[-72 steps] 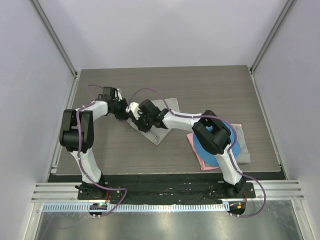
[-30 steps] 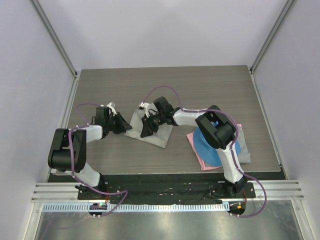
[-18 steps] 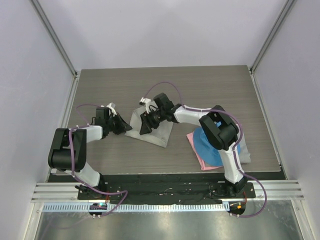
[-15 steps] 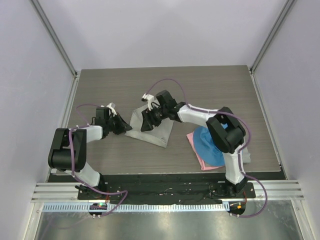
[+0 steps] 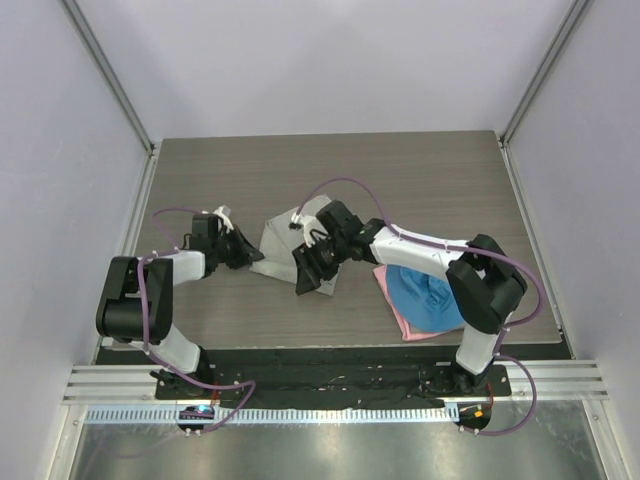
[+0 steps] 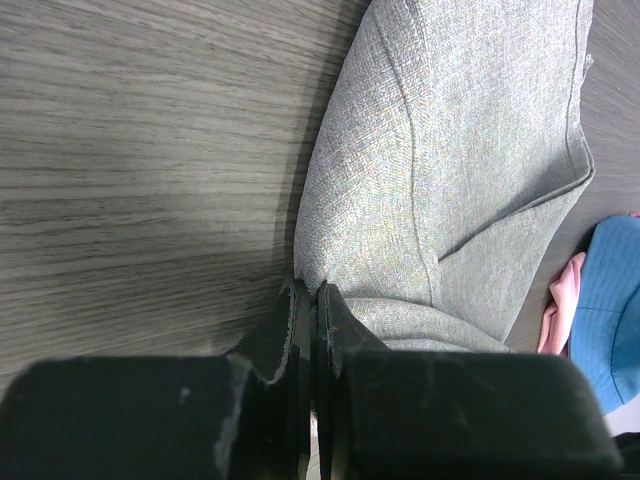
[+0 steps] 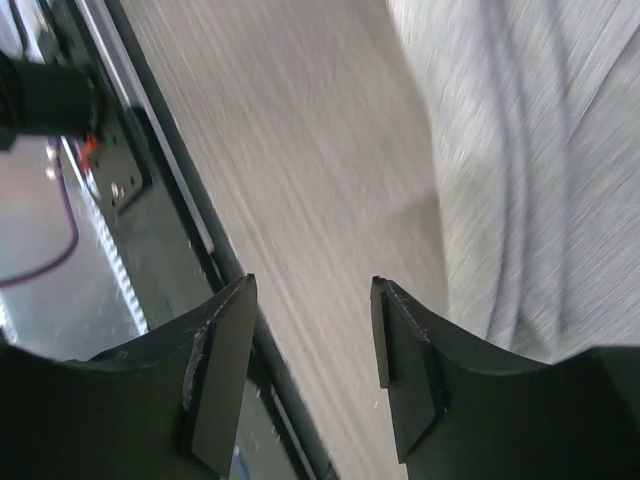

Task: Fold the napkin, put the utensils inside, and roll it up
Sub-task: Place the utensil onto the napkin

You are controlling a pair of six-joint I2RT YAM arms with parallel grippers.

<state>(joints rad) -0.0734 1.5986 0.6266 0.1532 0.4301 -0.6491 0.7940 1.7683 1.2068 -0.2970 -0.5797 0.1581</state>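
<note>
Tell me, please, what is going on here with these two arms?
The two arms are working on the grey napkin, which lies rumpled and partly folded on the table. The left claw is shut on the napkin's left edge. The right claw hangs open by the napkin's near edge with nothing between its fingers. A blue cloth on a pink cloth lies to the right, untouched.

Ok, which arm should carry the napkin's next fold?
Left. Its end effector is shut on the napkin's left edge, so it can probably lift and fold straight away. The right end effector is open beside the near edge, holding nothing; it would need to grasp first.
</note>
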